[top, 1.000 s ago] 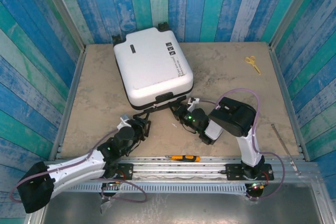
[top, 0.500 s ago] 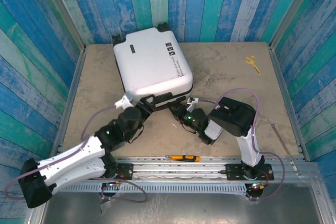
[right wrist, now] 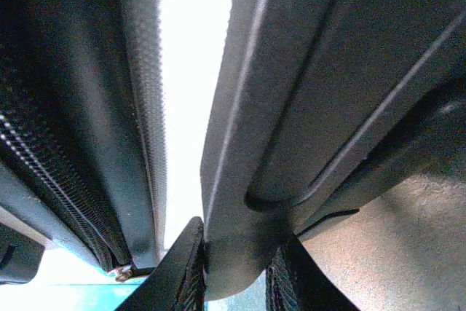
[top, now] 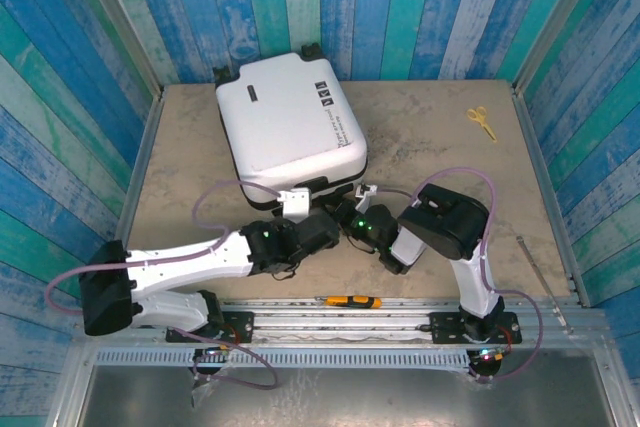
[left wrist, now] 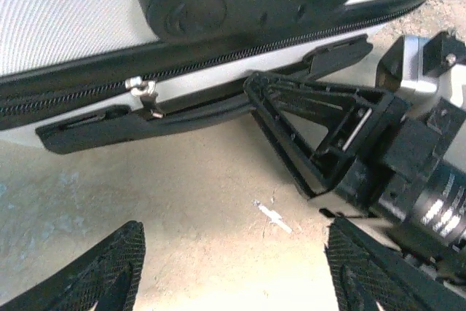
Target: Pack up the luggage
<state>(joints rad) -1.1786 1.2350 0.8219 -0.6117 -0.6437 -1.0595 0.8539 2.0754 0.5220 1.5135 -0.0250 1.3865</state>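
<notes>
White luggage [top: 290, 127] lies shut, far-left on table [top: 450, 147], long axis far-to-near. R gripper [right wrist: 237, 267] clamped on near-end handle [left wrist: 109, 125]. L gripper [left wrist: 233, 271] jaws apart, zip pull [left wrist: 145, 92] straight ahead, nearer arm.

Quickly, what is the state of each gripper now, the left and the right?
The left gripper is open, holding nothing.
The right gripper is closed on the black handle of the luggage.

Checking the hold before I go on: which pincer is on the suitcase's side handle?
The right pincer, shut on the black handle; the left pincer hangs open over the table.
</notes>
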